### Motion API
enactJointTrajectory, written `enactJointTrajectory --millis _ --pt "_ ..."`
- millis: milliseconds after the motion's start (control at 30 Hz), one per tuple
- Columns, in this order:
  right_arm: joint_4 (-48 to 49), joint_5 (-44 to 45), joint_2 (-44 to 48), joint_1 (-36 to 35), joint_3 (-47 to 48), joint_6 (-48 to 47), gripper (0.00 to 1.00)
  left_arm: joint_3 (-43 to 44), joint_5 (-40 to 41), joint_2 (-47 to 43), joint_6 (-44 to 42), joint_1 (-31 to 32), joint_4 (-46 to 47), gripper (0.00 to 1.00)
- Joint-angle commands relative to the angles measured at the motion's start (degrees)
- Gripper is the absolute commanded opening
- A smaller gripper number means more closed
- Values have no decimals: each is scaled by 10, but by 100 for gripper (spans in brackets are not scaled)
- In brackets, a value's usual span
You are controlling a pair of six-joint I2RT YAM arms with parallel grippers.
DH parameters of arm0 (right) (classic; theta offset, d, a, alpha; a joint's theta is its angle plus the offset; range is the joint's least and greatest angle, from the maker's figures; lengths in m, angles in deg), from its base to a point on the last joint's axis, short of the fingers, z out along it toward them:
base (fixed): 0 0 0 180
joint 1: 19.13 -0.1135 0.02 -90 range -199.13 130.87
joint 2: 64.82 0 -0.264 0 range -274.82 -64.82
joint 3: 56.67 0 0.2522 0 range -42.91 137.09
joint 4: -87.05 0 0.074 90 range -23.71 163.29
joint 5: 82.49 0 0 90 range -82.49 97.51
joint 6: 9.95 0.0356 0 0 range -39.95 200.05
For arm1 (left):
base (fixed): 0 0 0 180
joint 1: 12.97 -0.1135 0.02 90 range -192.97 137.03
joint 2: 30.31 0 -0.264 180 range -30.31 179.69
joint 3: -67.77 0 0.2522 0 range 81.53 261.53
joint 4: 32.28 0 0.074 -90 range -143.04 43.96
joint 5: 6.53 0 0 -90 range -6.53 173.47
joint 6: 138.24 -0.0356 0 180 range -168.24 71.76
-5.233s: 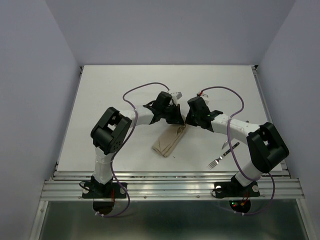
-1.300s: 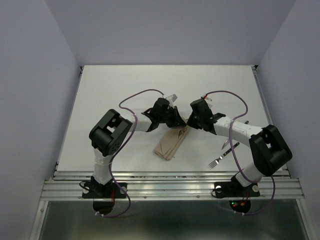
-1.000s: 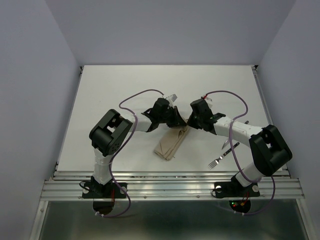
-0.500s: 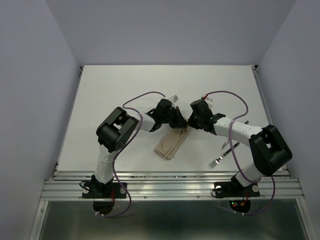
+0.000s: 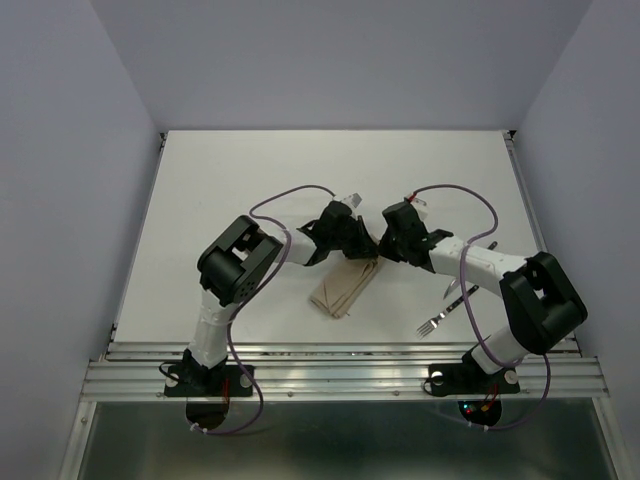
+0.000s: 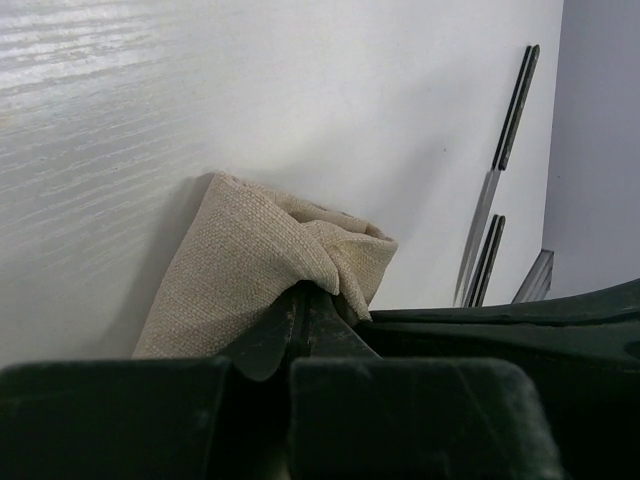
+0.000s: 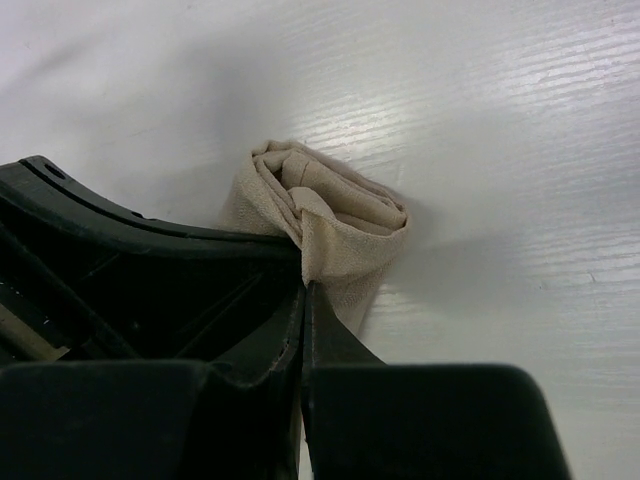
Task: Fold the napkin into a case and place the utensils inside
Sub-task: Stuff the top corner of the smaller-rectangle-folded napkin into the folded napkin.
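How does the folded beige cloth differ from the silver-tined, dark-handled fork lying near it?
The beige cloth napkin is a broad, soft, folded bundle; the fork is slim and rigid. The napkin's far end is pinched by the left gripper and the right gripper; the fork lies untouched, apart to its right. Both rest on the white table.

From above, the far end of the napkin (image 5: 343, 288) lies hidden under the left gripper (image 5: 356, 247) and right gripper (image 5: 386, 247), and their own bodies cover their fingertips. The knife (image 5: 448, 289), at three o'clock from the napkin, is mostly behind the right arm. In the left wrist view the fork (image 6: 487, 258) shows only its handle. Its tines are hidden.
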Motion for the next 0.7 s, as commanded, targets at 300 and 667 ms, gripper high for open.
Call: enactJointTrajectory --millis 300,667 --pt "2 2 33 4 0 -11 1 -52 -62 -75 20 6 76 0" --pt "4 -6 28 4 4 -7 1 -27 -79 -6 66 17 122 0"
